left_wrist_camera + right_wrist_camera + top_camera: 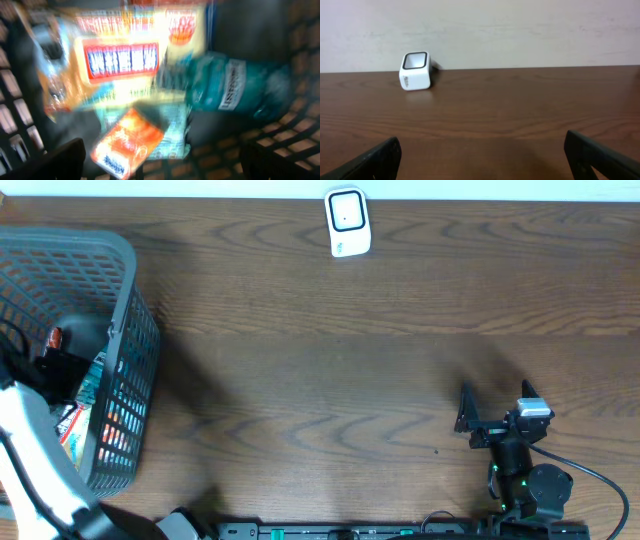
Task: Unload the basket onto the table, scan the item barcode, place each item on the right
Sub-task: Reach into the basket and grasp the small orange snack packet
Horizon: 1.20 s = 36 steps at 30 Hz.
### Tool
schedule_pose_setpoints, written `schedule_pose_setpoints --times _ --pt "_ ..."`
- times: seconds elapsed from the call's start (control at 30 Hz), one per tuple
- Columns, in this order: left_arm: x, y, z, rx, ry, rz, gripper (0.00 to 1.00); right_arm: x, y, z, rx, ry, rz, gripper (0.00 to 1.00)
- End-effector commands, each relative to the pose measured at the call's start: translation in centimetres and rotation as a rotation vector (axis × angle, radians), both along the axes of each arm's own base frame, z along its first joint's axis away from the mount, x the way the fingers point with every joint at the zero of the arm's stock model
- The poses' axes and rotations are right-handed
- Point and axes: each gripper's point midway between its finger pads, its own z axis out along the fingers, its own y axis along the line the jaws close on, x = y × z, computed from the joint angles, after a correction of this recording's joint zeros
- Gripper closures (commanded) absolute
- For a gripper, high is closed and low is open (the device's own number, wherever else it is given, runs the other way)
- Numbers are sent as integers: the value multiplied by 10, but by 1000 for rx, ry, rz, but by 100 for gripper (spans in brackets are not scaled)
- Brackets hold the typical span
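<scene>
**Left arm reaching into a basket of groceries, scanner waiting across the table**

A grey mesh basket point(128, 290) stands at the left edge of a dark wooden table point(350, 380). The left arm dips into it. Its wrist view is blurred, but the left end effector point(162, 150) hangs with its fingers spread wide apart and nothing between them, above the goods.

At least four items can be made out in the basket, and more may lie hidden under them:
- One small orange pack point(127, 145) lies on top, tilted, nearest to the open fingers.
- One large packet point(122, 60) has a red and blue printed label.
- One teal bottle point(235, 85) lies on its side to the right, beside the packet.
- One pale green packet lies partly under the orange pack.

The orange pack looks the likeliest pick. It seems light and flat, probably thin card or foil, so a gentle pinch across its short sides should do without crushing it. The bottle would be heavier, smooth and rounded, and apt to slip or roll; it would be best gripped across its body. The large packet looks soft and crinkly. No barcode can be read on any of them.

One white scanner point(348, 222) sits at the far edge of the table, well apart from the basket, window facing up. The right end effector point(481, 145), one of two, waits raised near the front right, fingers wide apart and empty, facing the scanner.
</scene>
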Motion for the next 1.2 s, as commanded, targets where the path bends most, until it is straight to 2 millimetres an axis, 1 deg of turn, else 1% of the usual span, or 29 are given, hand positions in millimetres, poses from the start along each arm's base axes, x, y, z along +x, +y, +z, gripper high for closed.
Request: schedule_pose_setpoints --times 0.0,0.2,0.33,0.43,0.57,0.63,0.7,0.73,0.77,0.83,0.87,0.9,0.93,0.97,1.0,1.07,1.17 --pt "3 -14 -12 -112 20 -25 2 0 1 0 9 -2 1 1" --pt "-16 -28 -34 -189 141 -100 2 0 1 0 9 -2 1 1" --pt "-32 -24 -51 -156 217 -88 2 0 1 0 9 -2 1 1" --pt "-35 -25 -66 -152 227 -87 2 0 1 0 9 -2 1 1" --pt "-39 -27 -92 -149 225 -87 2 0 1 0 9 -2 1 1" --pt "-40 -29 -103 -146 221 -87 0 0 1 0 9 -2 1 1" --pt "-42 -31 -109 -148 222 -87 20 0 1 0 9 -2 1 1" --pt "-44 -32 -111 -151 226 -87 33 0 1 0 9 -2 1 1" --pt "-44 -32 -111 -153 228 -87 42 0 1 0 9 -2 1 1" --pt "-45 -32 -111 -153 228 -88 55 0 1 0 9 -2 1 1" --pt "-44 -32 -111 -152 227 -88 67 0 1 0 9 -2 1 1" --pt "-44 -32 -111 -149 225 -87 75 0 1 0 9 -2 1 1" --pt "-42 -30 -111 -144 219 -87 81 0 1 0 9 -2 1 1" --pt "-40 -29 -109 -138 212 -87 87 0 1 0 9 -2 1 1" --pt "-37 -26 -106 -130 203 -87 89 0 1 0 9 -2 1 1" --pt "-32 -22 -97 -114 186 -86 92 0 1 0 9 -2 1 1" --pt "-21 -12 -75 -79 147 -85 92 0 1 0 9 -2 1 1"
